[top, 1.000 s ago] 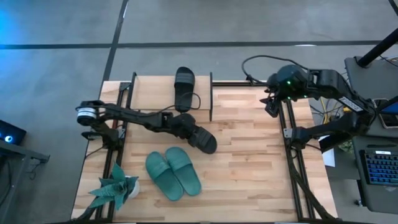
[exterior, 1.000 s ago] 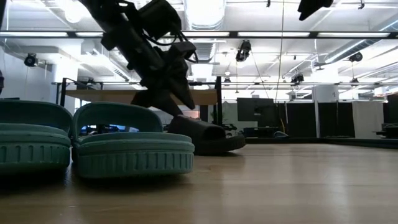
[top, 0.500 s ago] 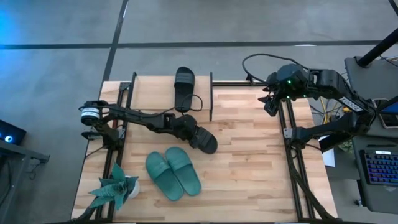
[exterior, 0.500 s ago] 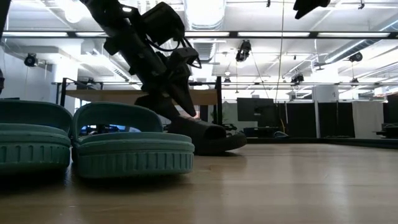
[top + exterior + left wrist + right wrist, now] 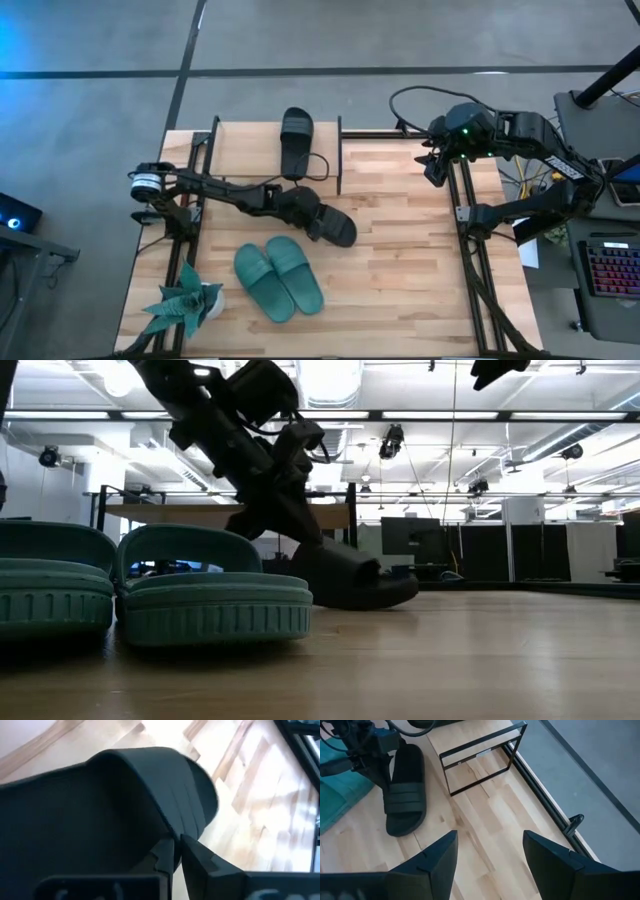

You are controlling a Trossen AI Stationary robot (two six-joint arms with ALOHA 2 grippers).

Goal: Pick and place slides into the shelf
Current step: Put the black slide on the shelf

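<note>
While the left pincer [image 5: 312, 214] is clamping the black slide's [image 5: 335, 227] strap, the shelf [image 5: 277, 152] is lying just beyond; right pincer [image 5: 490, 851] is gaping.

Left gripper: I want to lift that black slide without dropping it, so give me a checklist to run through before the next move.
1. Left gripper shut on the matte black slide sandal: ok; its jaws pinch the edge.
2. Grip depth: cannot tell; only the fingertips show.
3. Light wood shelf has room: ok; one other black slide sandal lies on it.
4. Teal-green slide pair clear of the lift: ok; apart from the held slide.
5. Right gripper out of the way: ok; open, over the table's right edge.
</note>
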